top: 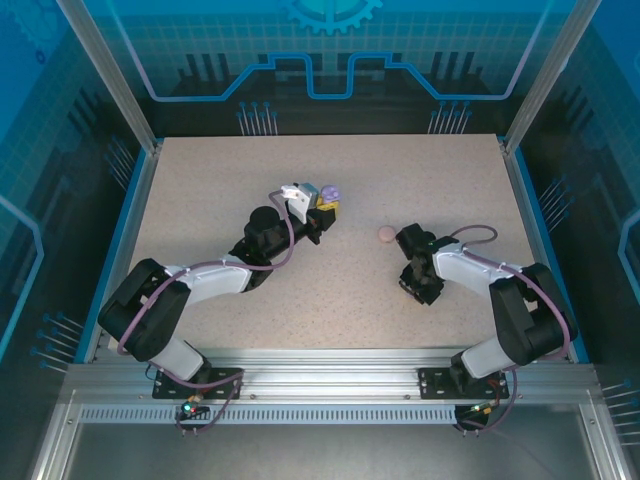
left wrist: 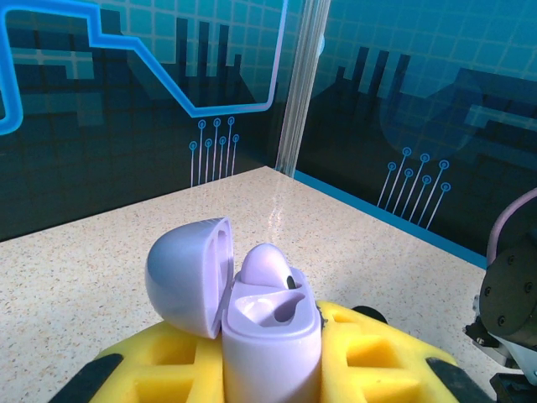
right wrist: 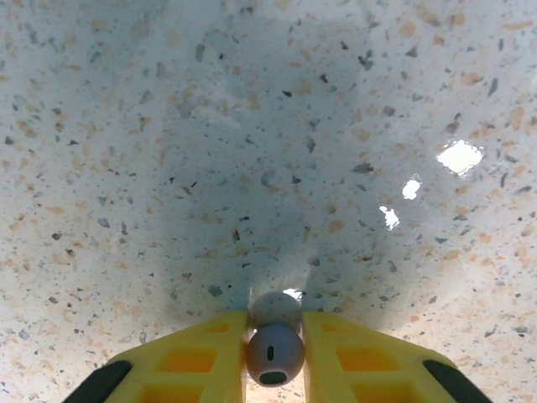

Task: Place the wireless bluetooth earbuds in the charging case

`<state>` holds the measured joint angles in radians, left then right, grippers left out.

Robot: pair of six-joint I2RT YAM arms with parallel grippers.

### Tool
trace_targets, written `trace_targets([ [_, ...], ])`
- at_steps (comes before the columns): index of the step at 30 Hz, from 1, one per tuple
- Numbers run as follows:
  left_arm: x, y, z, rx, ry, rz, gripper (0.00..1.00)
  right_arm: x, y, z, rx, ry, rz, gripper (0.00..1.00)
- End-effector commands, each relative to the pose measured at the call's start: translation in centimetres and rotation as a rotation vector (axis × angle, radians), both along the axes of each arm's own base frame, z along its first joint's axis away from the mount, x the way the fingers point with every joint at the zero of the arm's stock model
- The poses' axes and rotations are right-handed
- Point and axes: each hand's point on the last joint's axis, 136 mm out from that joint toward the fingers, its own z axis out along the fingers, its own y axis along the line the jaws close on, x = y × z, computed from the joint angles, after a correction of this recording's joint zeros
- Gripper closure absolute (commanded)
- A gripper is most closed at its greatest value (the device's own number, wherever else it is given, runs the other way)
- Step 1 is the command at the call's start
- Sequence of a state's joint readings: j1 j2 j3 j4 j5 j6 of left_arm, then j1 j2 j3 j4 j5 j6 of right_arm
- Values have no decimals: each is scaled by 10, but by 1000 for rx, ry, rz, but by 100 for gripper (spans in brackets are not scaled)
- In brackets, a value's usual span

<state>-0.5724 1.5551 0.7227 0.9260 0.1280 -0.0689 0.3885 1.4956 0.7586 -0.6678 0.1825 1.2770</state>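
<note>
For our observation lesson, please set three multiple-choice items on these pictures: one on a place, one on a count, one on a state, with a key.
1. Where is the lilac case?
A) on a shelf
B) between the left gripper's fingers
C) inside a box

2. How many earbuds sit in the case?
A) none
B) two
C) one

3. The case's lid is:
A) open
B) shut
C) missing

Key:
1 B, the yellow fingers flank it.
2 C, one lilac earbud is seated beside an empty socket.
3 A, the lid is hinged back.
</note>
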Motion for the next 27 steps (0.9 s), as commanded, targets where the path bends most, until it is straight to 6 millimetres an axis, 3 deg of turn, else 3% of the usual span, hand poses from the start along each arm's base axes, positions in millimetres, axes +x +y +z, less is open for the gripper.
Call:
trace_targets([
  [1,-5,-5,15,-11,-58,-34,100,17,8,1,20,-70,21,83],
  [8,-8,-7,15,-16,-49,-57,100,32,10,27,19,-179,117,88],
  [13,-17,-9,27,-19,-78,-97,100,53,15,73,10,-320,266,88],
  [16,-27,-11,33,-3,-98,-140,100,72,25,119,5,-440,390,88],
  [21,-40,-14,46,8,-121,-199,100,100,50,220,-30,-698,623,89],
  [27,-56,-23,71,21,-161,-299,100,105,100,338,-153,-1017,938,90],
])
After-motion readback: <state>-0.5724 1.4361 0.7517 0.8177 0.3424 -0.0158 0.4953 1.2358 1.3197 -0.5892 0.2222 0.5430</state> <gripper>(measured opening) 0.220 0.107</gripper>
